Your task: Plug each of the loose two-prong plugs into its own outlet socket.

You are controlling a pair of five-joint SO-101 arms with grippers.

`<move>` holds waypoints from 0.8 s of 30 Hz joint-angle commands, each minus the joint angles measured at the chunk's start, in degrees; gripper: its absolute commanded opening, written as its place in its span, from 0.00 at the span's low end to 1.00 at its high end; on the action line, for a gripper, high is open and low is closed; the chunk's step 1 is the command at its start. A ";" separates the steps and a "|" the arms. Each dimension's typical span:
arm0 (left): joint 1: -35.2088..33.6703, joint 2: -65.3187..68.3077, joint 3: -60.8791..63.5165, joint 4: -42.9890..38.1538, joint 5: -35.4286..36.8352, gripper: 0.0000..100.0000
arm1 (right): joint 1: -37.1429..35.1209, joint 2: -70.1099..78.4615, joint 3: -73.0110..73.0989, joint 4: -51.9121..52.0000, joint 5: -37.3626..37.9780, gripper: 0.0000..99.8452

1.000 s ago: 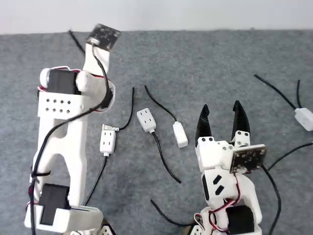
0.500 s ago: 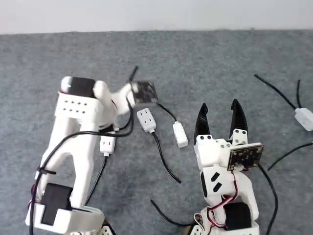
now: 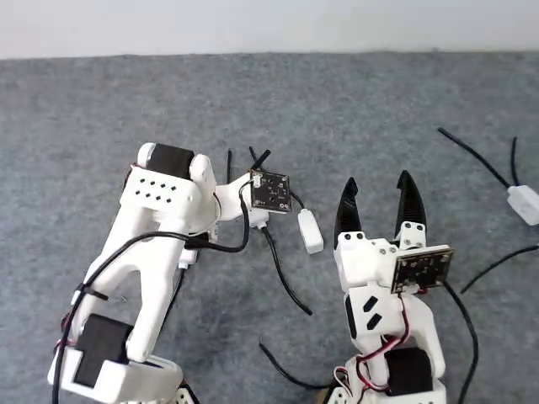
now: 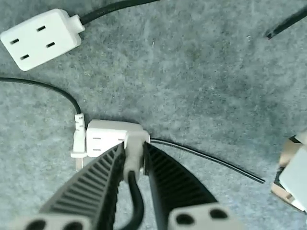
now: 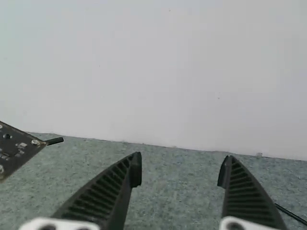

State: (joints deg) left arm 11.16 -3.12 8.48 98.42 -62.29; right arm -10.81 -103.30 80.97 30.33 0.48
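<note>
In the left wrist view my left gripper [image 4: 133, 148] is shut on a white two-prong plug [image 4: 135, 139] whose black cord runs back between the fingers. The plug sits against a white outlet socket [image 4: 103, 139]. A second white socket [image 4: 41, 37] lies beyond it with bare slots. From above, the left arm [image 3: 164, 198] is bent low over both sockets and hides them. A white outlet socket lies between the arms, and another [image 3: 524, 204] lies at the far right. My right gripper [image 3: 379, 180] stands open and holds nothing, just right of the middle socket.
Thin black cords trail over the grey carpet [image 3: 379, 101]: one [image 3: 286, 286] runs toward the near edge, others [image 3: 472, 153] lie at the right. A white wall [image 5: 153, 67] bounds the far side.
The left arm has swung from the far left toward the middle and come down over the sockets. The right arm has barely moved.
</note>
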 commanded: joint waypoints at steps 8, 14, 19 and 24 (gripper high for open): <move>-5.54 0.18 -0.40 -1.41 -0.88 0.01 | 0.48 1.63 0.09 -1.80 0.79 0.26; -7.56 0.35 -0.13 -8.26 -0.88 0.01 | 0.84 3.30 0.26 -3.56 0.79 0.26; -5.71 1.93 2.51 -24.44 1.49 0.01 | 0.31 3.91 0.97 -4.00 0.79 0.26; 0.70 5.10 2.95 -40.09 21.80 0.01 | -2.95 3.91 3.78 -5.58 4.22 0.26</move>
State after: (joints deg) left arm 7.38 1.36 12.09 70.37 -56.04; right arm -10.99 -100.31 83.96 26.81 0.57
